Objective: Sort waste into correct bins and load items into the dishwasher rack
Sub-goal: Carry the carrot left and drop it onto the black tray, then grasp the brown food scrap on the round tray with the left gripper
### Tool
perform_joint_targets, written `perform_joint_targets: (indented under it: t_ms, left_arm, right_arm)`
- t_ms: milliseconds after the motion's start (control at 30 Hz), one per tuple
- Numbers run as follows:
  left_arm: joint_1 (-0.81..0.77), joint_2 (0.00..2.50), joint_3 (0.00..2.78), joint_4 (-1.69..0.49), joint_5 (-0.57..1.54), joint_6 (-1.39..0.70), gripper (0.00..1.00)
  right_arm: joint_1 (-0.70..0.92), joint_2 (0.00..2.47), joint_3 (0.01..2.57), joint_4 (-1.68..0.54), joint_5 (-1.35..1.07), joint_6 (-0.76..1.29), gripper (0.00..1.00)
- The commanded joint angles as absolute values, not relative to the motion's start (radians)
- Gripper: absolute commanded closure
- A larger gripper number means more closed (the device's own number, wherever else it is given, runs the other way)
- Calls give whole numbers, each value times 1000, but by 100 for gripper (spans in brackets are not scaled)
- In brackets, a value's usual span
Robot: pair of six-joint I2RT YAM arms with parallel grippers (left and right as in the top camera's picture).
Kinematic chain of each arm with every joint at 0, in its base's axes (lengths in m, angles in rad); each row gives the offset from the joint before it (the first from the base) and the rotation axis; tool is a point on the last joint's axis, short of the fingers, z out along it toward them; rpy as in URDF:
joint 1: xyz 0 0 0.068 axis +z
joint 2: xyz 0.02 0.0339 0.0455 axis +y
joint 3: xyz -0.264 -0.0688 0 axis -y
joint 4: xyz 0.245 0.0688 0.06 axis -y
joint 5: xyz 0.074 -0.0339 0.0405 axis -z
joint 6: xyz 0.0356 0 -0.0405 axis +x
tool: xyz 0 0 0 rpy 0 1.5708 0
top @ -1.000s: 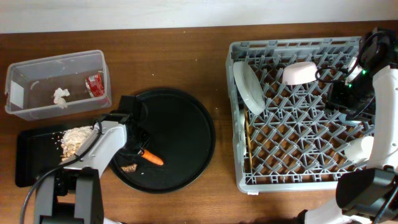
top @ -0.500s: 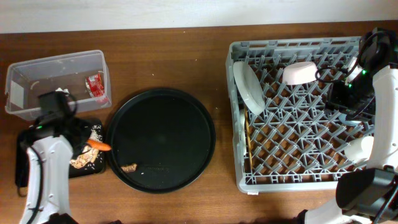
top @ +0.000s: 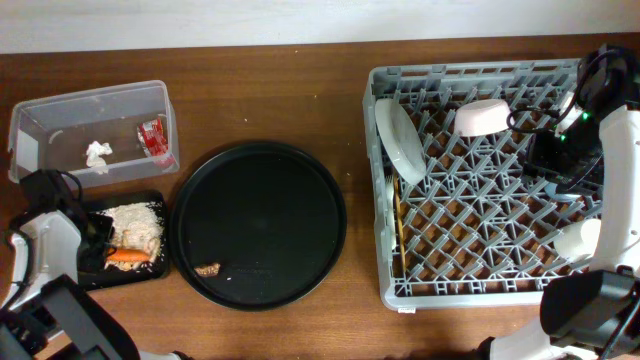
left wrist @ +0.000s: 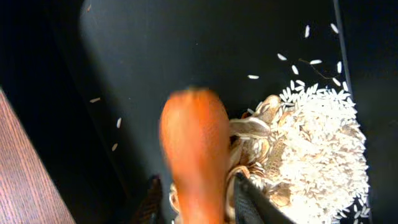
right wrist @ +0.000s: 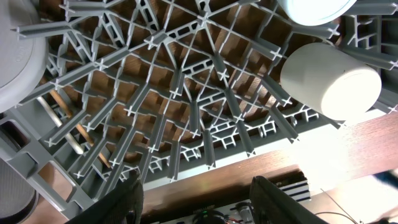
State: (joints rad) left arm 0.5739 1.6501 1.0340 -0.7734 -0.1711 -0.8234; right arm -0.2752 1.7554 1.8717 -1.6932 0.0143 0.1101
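Wood tabletop (top: 300, 100), left side: orange carrot (top: 128, 256) lies long axis left-right in the shallow black rectangular tray (top: 140, 275) between our left gripper's (left wrist: 198, 200) fingers (left wrist: 252, 199), clamped or released we cannot tell; small brown bit (top: 207, 269) sits right of it on the large round black tray (top: 260, 200), left arm nearer.

No writing, number or brand can be read in any view. The small red wrapper (top: 152, 138) in the clear tub (top: 90, 94), at ten o'clock on the worktop (top: 300, 90), bears pale marks too small to make out. The white patch (top: 27, 152) on the tub's left wall shows no legible print.
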Motion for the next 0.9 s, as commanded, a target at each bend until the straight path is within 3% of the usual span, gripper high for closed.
perform_joint_targets:
  t_ms: [0,67,133,233,400,533,700,867]
  left_arm:
    - [580,1660,1051,-776,-192,-812,53]
    - [580,1660,1051,-780,-191,-812,41]
    - [580,1658,1051,-796,-187,-812,35]
    - [579,1634,1065,-809,-101,-754,31]
    - [519,1529,1082,-814,226,-564,28]
    - [309,1474,1082,-914,269,-399,28]
    - [-3,1503,1038,-989,222,-381,25]
    - [-116,1538,987,-1009,97,-468,25]
  right_arm:
    - [-276,1758,1872,-1699,12,120,42]
    - [-275,1758,1872,-1699,12,120,42]
    - [-275,1758,1872,-1699,12,120,42]
    - [-275,1758,1872,-1699,12,120,42]
    - [-275,1758,1872,-1699,12,120,42]
    - [-275,1758,1872,-1698,12,120,42]
    - [-275,1758,1872,-1699,12,120,42]
    - [-276,1758,1872,-1699,12,120,42]
